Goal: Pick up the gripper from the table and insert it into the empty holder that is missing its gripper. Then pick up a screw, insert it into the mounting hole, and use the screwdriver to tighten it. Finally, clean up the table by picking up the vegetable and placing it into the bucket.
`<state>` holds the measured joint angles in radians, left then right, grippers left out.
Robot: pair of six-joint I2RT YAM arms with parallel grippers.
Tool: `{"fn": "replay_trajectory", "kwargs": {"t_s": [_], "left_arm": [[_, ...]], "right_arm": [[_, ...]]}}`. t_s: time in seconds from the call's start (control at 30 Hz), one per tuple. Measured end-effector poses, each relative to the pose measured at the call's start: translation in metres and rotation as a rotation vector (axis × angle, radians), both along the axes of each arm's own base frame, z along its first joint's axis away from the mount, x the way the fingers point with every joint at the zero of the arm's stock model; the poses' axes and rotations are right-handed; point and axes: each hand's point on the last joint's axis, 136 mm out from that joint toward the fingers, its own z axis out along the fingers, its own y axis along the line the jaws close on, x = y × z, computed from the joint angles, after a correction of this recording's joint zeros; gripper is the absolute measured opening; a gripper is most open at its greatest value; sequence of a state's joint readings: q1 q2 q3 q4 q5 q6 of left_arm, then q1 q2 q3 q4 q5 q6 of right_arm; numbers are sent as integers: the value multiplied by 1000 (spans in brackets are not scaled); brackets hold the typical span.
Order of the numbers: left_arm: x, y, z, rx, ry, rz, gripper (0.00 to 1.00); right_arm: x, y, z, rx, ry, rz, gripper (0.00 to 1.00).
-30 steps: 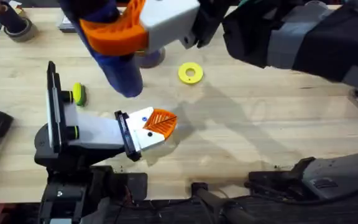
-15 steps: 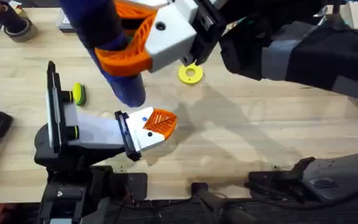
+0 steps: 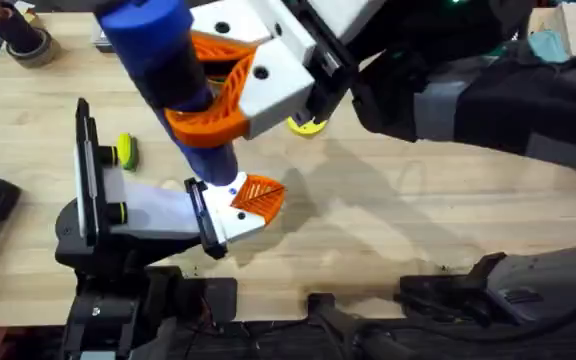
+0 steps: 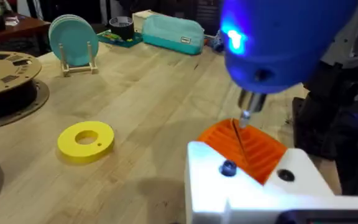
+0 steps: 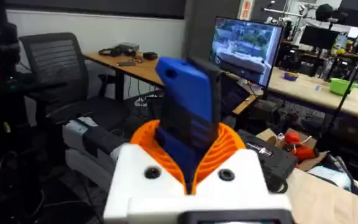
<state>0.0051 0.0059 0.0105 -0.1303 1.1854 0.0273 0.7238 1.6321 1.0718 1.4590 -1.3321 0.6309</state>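
Observation:
My right gripper (image 3: 196,88) reaches across the table (image 3: 418,200), shut on the blue screwdriver (image 3: 173,70), which points down with its light on. In the right wrist view the screwdriver (image 5: 188,112) sits between the orange pads (image 5: 229,146). Its thin bit (image 4: 244,117) hangs right over the orange gripper piece (image 4: 247,149), which is seated in the white holder (image 4: 253,193) on my left gripper (image 3: 248,205). A blue screw (image 4: 228,167) sits in the holder's hole. A green-and-yellow vegetable (image 3: 125,151) lies beside the left arm.
A yellow ring (image 4: 86,140) lies on the wood beyond the holder. A brown filament spool (image 4: 5,81), teal plates in a rack (image 4: 72,37) and a teal case (image 4: 169,31) stand farther back. A tape roll (image 3: 28,45) is at the far left corner.
The right arm has brought the screwdriver down and nearer, so its tip now stands at the holder on the left arm. The left arm has not moved.

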Motion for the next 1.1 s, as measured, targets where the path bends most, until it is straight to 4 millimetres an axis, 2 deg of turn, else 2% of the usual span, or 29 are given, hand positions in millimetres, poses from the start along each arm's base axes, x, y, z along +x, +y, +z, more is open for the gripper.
{"fn": "replay_trajectory", "kwargs": {"t_s": [0.3, 0.87, 1.1], "left_arm": [[0, 0, 0, 0, 0, 0, 3], [0, 0, 0, 0, 0, 0, 3], [0, 0, 0, 0, 0, 0, 3]], "right_arm": [[-1, 0, -2, -7, -4, 7, 25], [-3, -1, -21, -23, -6, 9, 25], [-3, -1, -23, -23, -7, 8, 25]]}}
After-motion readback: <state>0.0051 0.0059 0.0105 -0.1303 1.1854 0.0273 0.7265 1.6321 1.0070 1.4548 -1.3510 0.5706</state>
